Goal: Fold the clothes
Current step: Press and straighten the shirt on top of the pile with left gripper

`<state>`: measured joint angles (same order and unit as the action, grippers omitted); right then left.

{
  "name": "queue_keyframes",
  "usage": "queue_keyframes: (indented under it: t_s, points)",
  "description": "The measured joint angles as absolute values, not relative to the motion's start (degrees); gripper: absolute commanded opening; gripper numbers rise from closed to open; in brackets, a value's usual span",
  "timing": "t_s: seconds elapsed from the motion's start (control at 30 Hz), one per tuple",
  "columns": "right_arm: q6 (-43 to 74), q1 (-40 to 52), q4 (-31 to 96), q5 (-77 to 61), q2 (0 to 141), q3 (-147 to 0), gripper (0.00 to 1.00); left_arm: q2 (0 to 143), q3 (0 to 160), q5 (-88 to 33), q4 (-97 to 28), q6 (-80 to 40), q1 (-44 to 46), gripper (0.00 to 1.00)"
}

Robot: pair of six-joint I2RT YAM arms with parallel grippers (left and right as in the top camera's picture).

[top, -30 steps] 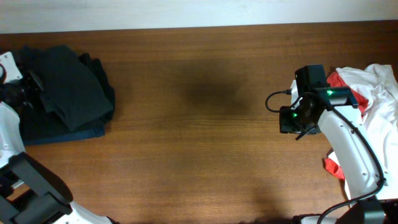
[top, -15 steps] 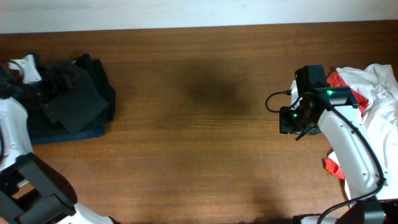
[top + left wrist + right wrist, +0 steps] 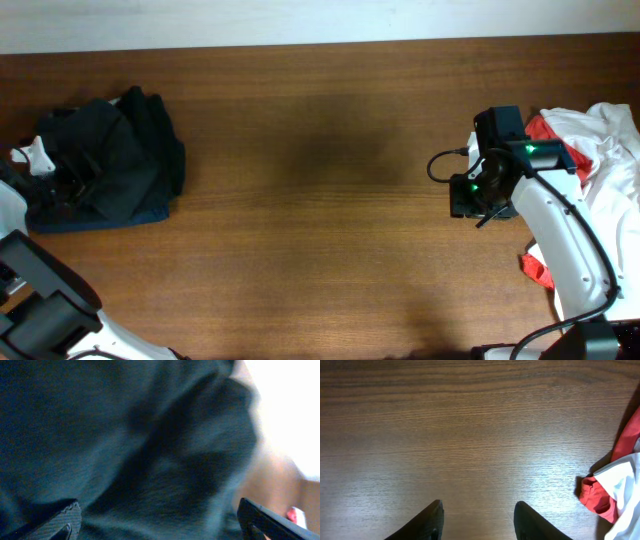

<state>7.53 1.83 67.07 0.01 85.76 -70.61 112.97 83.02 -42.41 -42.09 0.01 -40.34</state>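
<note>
A heap of dark clothes [image 3: 110,160] lies at the table's left end, over a blue folded piece [image 3: 100,215]. My left gripper [image 3: 70,183] hovers over the heap's left side, open wide. In the left wrist view dark fabric [image 3: 125,435] fills the frame, and the left gripper [image 3: 160,522] has nothing pinched between its fingertips [image 3: 55,520]. A pile of white and red clothes [image 3: 600,150] sits at the right edge. My right gripper [image 3: 470,197] stands open just left of that pile, over bare wood [image 3: 470,435]. The right gripper [image 3: 479,522] holds nothing.
The wooden table [image 3: 320,200] stretches between the two piles. A red and white cloth edge [image 3: 607,492] lies to the right of my right fingers. A red scrap [image 3: 532,268] shows beside the right arm near the front.
My left gripper has opened and let go of the dark cloth, which has settled on the heap. The gripper has moved down over the heap's left side. The right arm has not moved.
</note>
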Motion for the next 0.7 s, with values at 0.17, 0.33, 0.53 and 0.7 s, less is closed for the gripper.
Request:
queue_keyframes:
  t_s: [0.17, 0.33, 0.53, 0.7]
  points:
    - [7.53, 1.83, 67.09, 0.01, 85.76, -70.61, 0.49, 112.14, 85.19, -48.62, -40.97, 2.74, -36.23, 0.99]
    - [7.51, 1.83, 67.07, 0.01, 85.76, -70.61, 0.49, 105.73, 87.68, -49.5, -40.03, 3.53, -33.23, 0.99]
    - [7.53, 1.83, 67.07, 0.03, 85.76, -70.61, 0.49, 105.54, 87.85, -40.4, -43.18, 3.66, -28.51, 0.99]
    - [7.51, 1.83, 67.07, 0.03, 85.76, -70.61, 0.5, 105.84, 83.35, -35.31, -39.7, 3.44, -25.56, 0.99]
